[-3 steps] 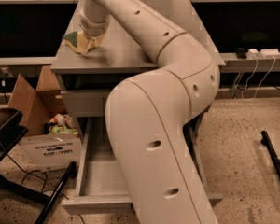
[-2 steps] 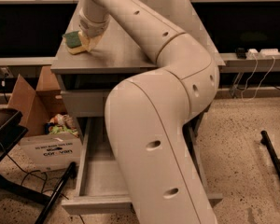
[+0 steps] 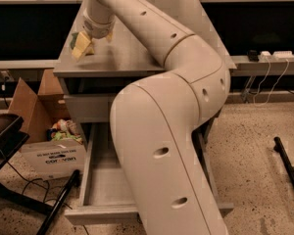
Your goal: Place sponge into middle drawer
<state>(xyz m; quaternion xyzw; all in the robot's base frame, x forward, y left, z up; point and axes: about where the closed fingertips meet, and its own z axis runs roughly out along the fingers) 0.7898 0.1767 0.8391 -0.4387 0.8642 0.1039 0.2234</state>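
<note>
Your tool [image 3: 88, 39] sits at the left front corner of the cabinet's surface [image 3: 137, 55], open just above the sponge [image 3: 80, 48], which drops tilted with its yellow foam showing below the green face. Below, the middle drawer [image 3: 105, 187] stands pulled out, partly hidden by the arm. On the cardboard box [image 3: 49, 151] left of the drawer you can read "corovan".

Blurred sponge [image 3: 80, 48] (part hidden) just below open end effector [image 3: 86, 39]

Lit dimly, warm, from overhead. Threw soft shadow on cabinet top [image 3: 132, 58] beneath gripper [image 3: 89, 39] open above sponge [image 3: 81, 47], near left edge. Left bench recesses [image 3: 29, 31] black. Blurred, blocky throughout.
</note>
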